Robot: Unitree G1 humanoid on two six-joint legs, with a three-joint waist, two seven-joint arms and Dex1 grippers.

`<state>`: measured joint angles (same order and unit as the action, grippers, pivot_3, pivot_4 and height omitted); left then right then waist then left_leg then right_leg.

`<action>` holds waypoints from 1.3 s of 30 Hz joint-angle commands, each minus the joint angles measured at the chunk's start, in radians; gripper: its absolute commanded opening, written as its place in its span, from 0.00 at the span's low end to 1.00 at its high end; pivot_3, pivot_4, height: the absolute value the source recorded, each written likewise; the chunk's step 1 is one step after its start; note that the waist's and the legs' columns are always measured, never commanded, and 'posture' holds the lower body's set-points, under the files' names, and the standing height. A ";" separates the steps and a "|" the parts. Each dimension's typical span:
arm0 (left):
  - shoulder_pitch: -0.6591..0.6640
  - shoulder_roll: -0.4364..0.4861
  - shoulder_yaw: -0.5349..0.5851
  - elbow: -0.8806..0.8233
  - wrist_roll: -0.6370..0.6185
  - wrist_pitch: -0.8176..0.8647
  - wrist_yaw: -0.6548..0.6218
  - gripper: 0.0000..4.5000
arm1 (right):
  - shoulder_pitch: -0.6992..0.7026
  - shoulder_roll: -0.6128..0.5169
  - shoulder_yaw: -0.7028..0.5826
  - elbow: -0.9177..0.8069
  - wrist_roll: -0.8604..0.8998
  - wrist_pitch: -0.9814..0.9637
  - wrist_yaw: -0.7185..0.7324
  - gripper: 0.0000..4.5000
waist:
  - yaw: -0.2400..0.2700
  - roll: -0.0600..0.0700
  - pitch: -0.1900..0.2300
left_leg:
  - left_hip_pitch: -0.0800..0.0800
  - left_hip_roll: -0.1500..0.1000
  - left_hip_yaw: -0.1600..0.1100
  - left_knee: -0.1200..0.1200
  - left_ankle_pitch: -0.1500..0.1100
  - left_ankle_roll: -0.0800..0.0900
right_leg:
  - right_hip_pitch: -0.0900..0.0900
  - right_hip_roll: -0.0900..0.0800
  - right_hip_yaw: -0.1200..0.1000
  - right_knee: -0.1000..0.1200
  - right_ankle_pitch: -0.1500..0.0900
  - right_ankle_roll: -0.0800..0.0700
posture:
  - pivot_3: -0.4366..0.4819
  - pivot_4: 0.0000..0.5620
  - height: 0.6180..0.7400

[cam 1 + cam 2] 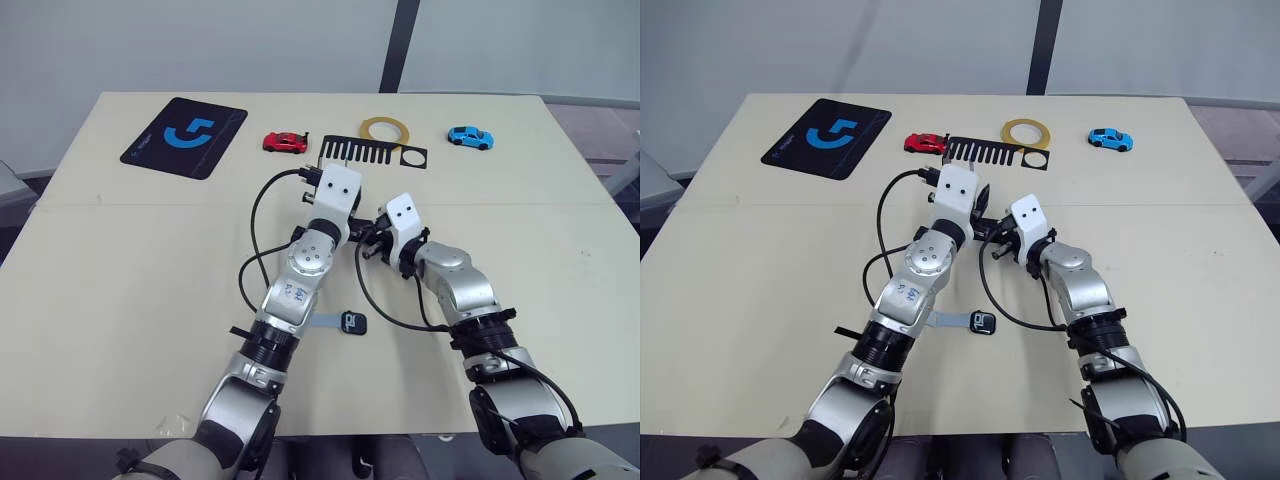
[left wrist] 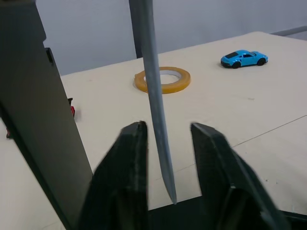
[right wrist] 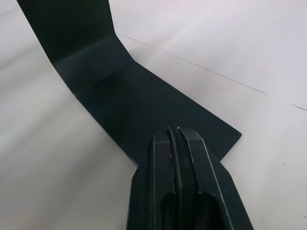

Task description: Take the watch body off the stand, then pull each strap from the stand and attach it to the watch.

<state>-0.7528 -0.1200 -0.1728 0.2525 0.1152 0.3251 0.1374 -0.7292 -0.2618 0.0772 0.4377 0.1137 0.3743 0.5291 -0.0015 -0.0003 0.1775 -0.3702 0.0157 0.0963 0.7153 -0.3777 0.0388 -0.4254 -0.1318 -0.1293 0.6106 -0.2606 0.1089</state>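
Observation:
The black stand [image 1: 365, 152] is at the far middle of the table, its slotted top plate facing up. A pale grey-blue strap [image 2: 156, 86] hangs down from it between the fingers of my open left gripper [image 2: 165, 127], with the stand's upright plate [image 2: 43, 120] just beside them. My right gripper [image 3: 175, 132] is shut on the edge of the stand's base plate [image 3: 124, 91]. The watch body [image 1: 354, 322] lies flat on the table nearer to me, between my forearms. Another strap [image 1: 325, 320] runs out from its left side.
A yellow tape roll [image 1: 384, 129] lies just behind the stand. A red toy car [image 1: 285, 142] is to its left and a blue toy car [image 1: 470, 136] to its right. A black mouse pad [image 1: 185, 135] sits at the far left.

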 commanded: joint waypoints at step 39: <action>0.162 0.087 -0.083 -0.264 0.122 -0.132 -0.131 0.01 | -0.007 0.023 0.001 0.031 -0.006 0.027 0.007 0.00 | -0.002 0.000 0.000 | 0.000 0.001 0.000 0.000 0.000 0.000 | 0.000 0.000 0.000 0.000 0.000 0.000 | 0.48 0.27 0.93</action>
<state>-0.5966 -0.0308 -0.2451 0.0429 0.2249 0.2200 0.0167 -0.7370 -0.2466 0.0707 0.4421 0.1146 0.3907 0.5312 -0.0036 -0.0002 0.1775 -0.3700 0.0163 0.0960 0.7149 -0.3777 0.0388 -0.4255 -0.1319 -0.1298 0.6106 -0.2607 0.1089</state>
